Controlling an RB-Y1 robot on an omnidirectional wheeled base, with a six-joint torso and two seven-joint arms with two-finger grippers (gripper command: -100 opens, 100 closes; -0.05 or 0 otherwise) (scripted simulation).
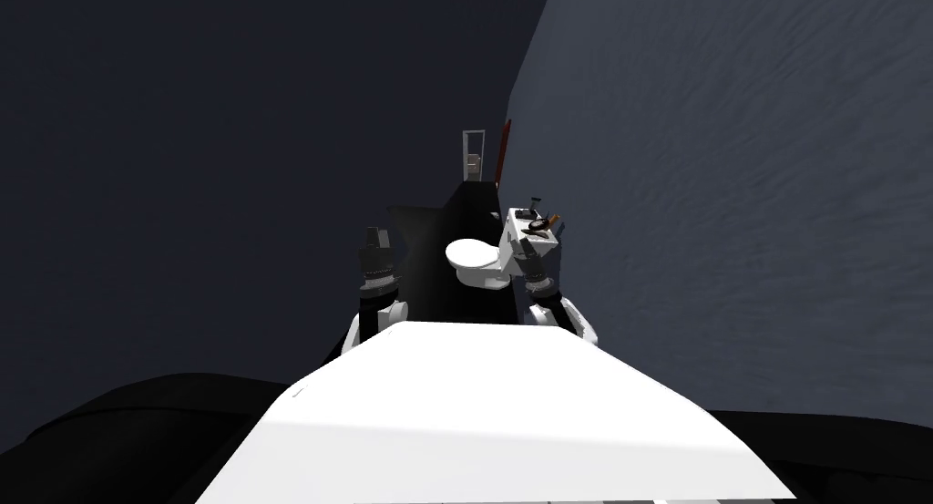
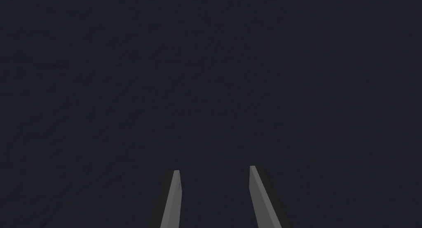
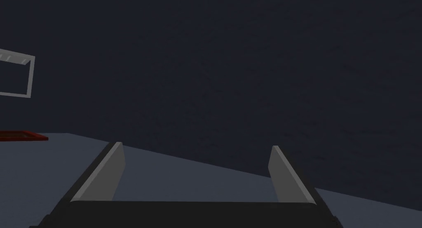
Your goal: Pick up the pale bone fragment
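1. The pale bone fragment [image 1: 526,215] seems to be the light bit among clutter [image 1: 543,223] on the toilet tank [image 1: 515,245]; its long axis is too small to tell.
2. The right end effector [image 3: 195,146], released, is just short of the tank and nearer.
3. The left end effector [image 2: 213,168], released, is well aside of the tank.

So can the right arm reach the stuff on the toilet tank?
Probably yes: the open right gripper sits close by the toilet tank with nothing between, though it points at the wall and must turn toward the small things.
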